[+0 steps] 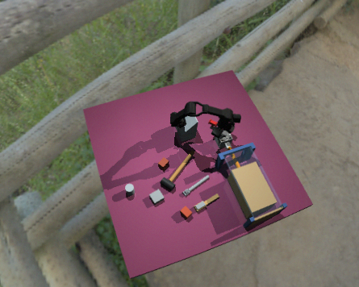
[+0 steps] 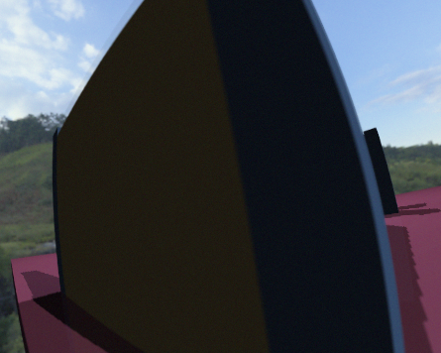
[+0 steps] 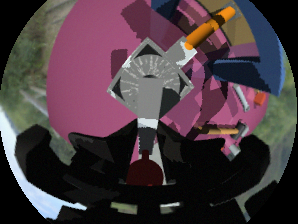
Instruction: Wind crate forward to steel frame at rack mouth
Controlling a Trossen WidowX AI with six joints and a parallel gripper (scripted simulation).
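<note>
The winch (image 1: pixel 225 140) (image 3: pixel 131 80) is a pale square housing with its round top facing the wrist camera. The grey winch handle (image 3: pixel 149 102) reaches over the winch top, its red knob (image 1: pixel 213 122) (image 3: pixel 145 173) between the finger bases. My gripper (image 1: pixel 217 130) (image 3: pixel 147 131) is shut on the handle; its key is hidden. An orange strap (image 1: pixel 238 164) (image 3: pixel 210 27) runs from the winch into the cubby. The tan-topped crate (image 1: pixel 254 187) sits in the cubby and looks flat, with a gap between its front and the blue frame (image 1: pixel 252 147) at the mouth.
A hammer (image 1: pixel 180 171), a grey wrench-like tool (image 1: pixel 198 185), a brush-like tool (image 1: pixel 211 199), orange blocks (image 1: pixel 163 163) (image 1: pixel 185 212), a grey block (image 1: pixel 156 197) and a white cylinder (image 1: pixel 129 189) lie left of the cubby. The exterior view is mostly blocked by a dark panel (image 2: pixel 154 174).
</note>
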